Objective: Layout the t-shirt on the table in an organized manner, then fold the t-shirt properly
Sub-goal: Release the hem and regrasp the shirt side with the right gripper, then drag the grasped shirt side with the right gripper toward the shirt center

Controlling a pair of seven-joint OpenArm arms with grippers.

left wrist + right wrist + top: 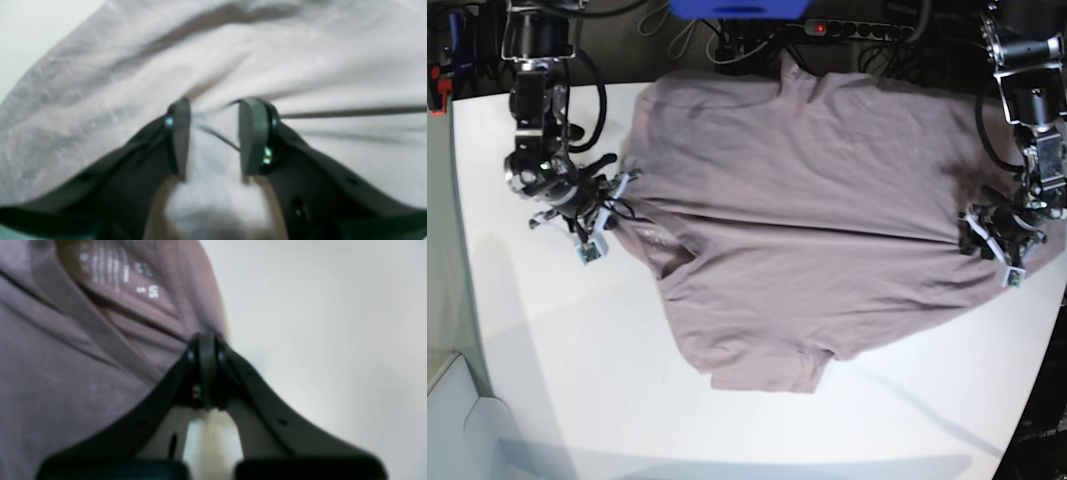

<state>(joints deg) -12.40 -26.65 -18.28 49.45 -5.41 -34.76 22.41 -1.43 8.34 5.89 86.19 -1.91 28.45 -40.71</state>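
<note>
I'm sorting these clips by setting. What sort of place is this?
Probably a robotics lab bench, not a home: two arms work a t-shirt on a bare white table, with a power strip and loose cables behind it.

Base view is showing bright, even overhead light, table point(547, 380) glaring white w/ soft grey shadows lying along bottom edge. Corners are bending, wide-angle distortion. Both wrist views are reading soft & blurry: left wrist pic is washing the t-shirt point(300, 66) out pale, right wrist pic is dimmer, fabric darker mauve, neck print unreadable, white background hazy.
</note>
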